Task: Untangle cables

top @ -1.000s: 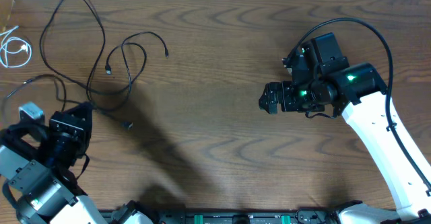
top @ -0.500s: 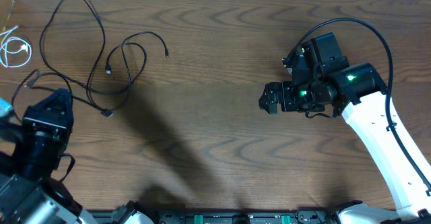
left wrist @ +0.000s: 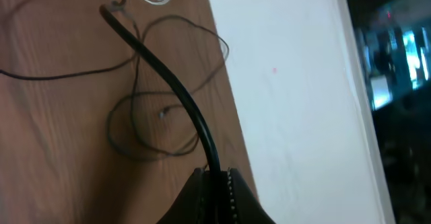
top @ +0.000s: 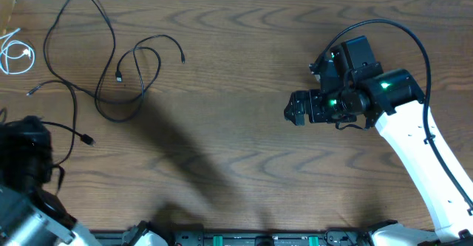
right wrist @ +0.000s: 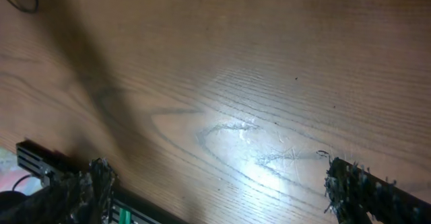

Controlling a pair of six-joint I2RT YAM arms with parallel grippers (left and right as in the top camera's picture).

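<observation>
Two black cables [top: 119, 76] sprawl in loose loops, seemingly overlapping; white cable [top: 15, 54] coiled at the left edge.

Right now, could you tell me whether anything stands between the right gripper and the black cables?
Nothing visible does. Only bare table lies between the right gripper and the black cables; the left gripper, shut on one of them, sits off that line.
</observation>
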